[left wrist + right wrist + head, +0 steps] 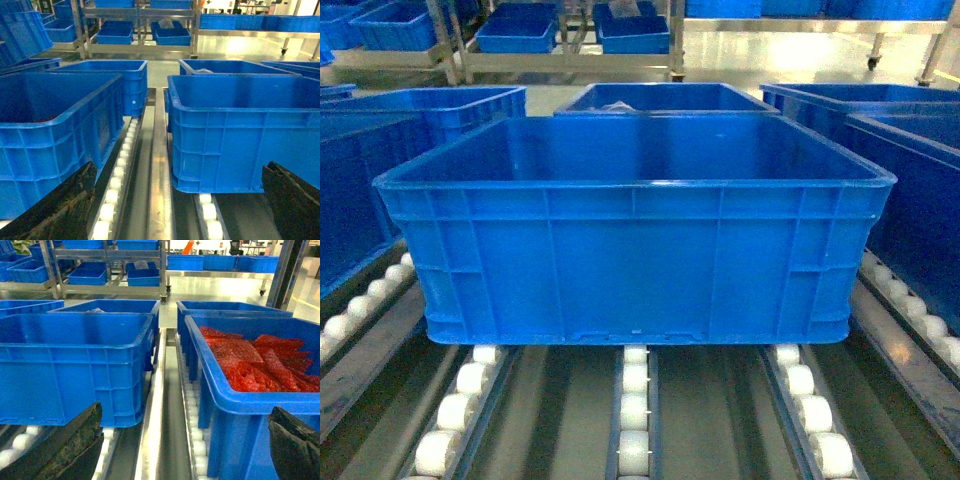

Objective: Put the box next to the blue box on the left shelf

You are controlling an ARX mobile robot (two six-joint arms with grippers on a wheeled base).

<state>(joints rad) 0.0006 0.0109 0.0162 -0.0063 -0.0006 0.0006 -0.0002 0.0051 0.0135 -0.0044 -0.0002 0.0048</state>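
A large, empty blue box stands on the roller lanes right in front of me, filling the middle of the head view. It also shows in the left wrist view as the box on the right, and in the right wrist view as the box on the left. Another blue box sits in the lane to its left, a narrow gap apart. My left gripper is open, with its dark fingers spread wide on nothing. My right gripper is open too. Neither gripper shows in the head view.
A blue crate of red bags fills the right lane, beside the middle box. More blue crates stand behind on the rollers. Metal rails divide the lanes. Racks with blue bins stand across the floor.
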